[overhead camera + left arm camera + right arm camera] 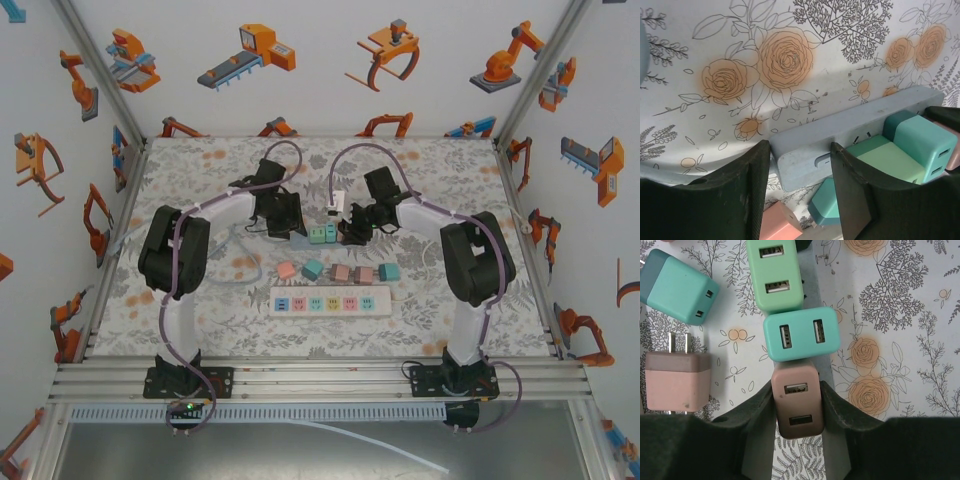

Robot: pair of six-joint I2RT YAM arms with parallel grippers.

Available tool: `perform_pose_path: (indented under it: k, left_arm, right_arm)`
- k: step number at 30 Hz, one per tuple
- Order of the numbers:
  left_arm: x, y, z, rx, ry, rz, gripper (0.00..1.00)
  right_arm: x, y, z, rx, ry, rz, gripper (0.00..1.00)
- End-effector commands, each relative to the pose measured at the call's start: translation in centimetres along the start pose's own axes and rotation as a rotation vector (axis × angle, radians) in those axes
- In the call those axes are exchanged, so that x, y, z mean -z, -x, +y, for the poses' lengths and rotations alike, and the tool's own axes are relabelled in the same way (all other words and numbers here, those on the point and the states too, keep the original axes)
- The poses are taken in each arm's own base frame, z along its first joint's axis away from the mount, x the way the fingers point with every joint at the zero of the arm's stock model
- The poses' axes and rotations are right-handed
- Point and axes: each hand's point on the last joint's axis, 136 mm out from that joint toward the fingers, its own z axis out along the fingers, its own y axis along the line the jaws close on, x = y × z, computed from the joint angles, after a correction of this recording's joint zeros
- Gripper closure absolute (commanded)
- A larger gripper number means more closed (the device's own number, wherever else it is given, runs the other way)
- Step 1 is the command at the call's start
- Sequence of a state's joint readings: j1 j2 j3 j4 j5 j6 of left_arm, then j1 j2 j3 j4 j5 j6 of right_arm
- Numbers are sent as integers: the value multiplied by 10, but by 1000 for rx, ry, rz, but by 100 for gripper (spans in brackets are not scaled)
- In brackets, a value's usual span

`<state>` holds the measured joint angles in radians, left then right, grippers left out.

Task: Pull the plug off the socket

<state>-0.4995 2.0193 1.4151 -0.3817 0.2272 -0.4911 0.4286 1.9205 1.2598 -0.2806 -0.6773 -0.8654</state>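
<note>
1. Brown plug (pixel 795 407) is seated in the grey socket strip (pixel 840 127), at the end of a row of three, near the middle of the floral bench (pixel 900 315).
2. Right fingers (pixel 840 415) are closed on the brown plug, one against each long side, with its USB ports facing the wrist camera.
3. In the right wrist view, a teal plug (pixel 801 335) sits just beside it at 12 o'clock. A green plug (pixel 776 272) sits beyond that, in the same strip.
4. Left fingers (pixel 745 200) stand half open, closing across the strip's other end, close to the green plug.
5. A pink plug (pixel 677 380) lies loose at 9 o'clock of the brown one, prongs pointing to 12 o'clock. A loose teal plug (pixel 677 287) lies at 10 o'clock.
6. In the top view, a white power strip (pixel 330 300) lies at 6 o'clock of the grey strip, with a row of loose plugs (pixel 340 272) between them.
</note>
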Motion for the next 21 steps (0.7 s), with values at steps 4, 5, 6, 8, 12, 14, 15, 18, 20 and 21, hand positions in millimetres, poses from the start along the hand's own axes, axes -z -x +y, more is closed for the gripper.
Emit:
perform_pose_path:
  k: [4,5,6,8,12,14,15,18,20,21]
  left_arm:
    - [-14,-49,39,-75,201,153,51]
    - [-15,-52,43,-84,222,159,51]
    - [-15,-57,49,-95,247,170,52]
    - [-17,-67,54,-118,273,191,52]
    - [-26,-86,62,-152,312,247,52]
    - [-30,-94,67,-155,326,270,53]
    - [-32,-97,68,-152,330,278,53]
    - [-33,-102,71,-150,345,285,54]
    - [-33,-103,72,-149,352,285,54]
    - [-32,-104,74,-150,359,284,54]
  right_arm:
    - [1,11,1,21,20,-39,70]
    - [1,12,1,23,18,-39,70]
    - [2,12,1,25,16,-39,70]
    - [5,16,0,34,9,-45,72]
    - [10,26,-4,64,-12,-71,78]
    - [12,30,-7,74,-22,-80,81]
    - [13,32,-8,79,-25,-86,82]
    - [16,38,-9,90,-24,-99,83]
    - [17,42,-8,99,-19,-108,84]
    - [18,44,-7,100,-16,-113,85]
